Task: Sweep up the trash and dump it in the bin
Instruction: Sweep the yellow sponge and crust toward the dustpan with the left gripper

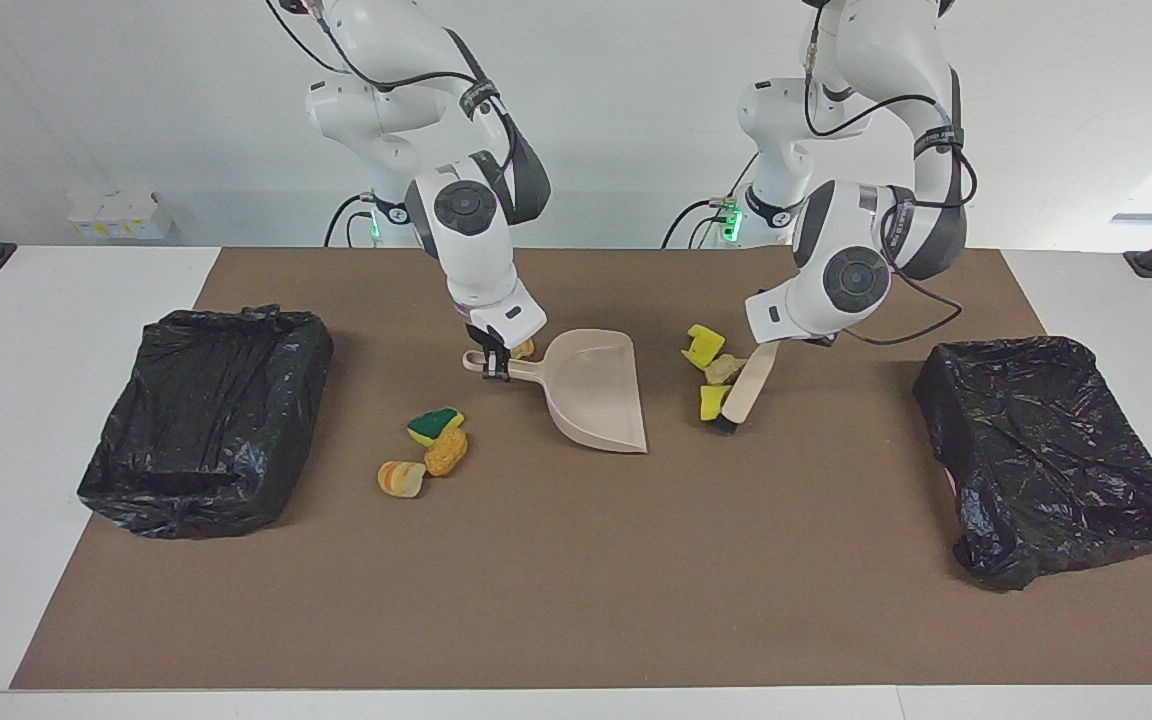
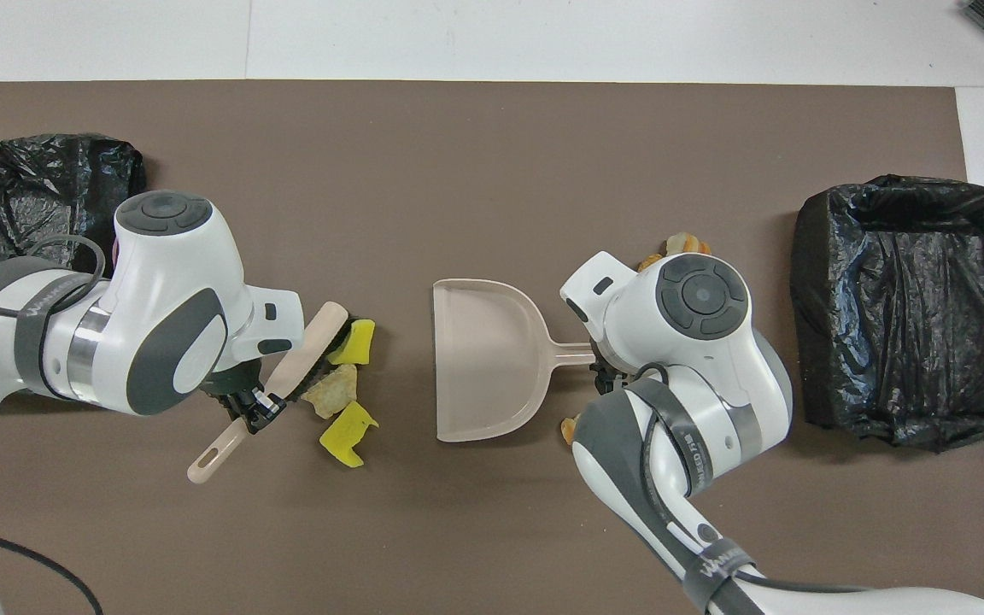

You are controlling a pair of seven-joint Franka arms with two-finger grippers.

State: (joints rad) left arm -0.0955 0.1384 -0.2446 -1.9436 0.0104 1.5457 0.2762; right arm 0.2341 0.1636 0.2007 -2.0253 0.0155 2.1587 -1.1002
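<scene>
The beige dustpan lies flat mid-mat with its mouth toward the left arm's end. My right gripper is shut on its handle. My left gripper is shut on the beige brush, whose bristles press on the mat. Three trash scraps are bunched against the brush on the dustpan's side: a yellow sponge, a tan chunk and a notched yellow piece.
More trash lies toward the right arm's end: a green-yellow sponge, two orange chunks, and one by the dustpan's handle. Black-lined bins stand at the right arm's end and the left arm's end.
</scene>
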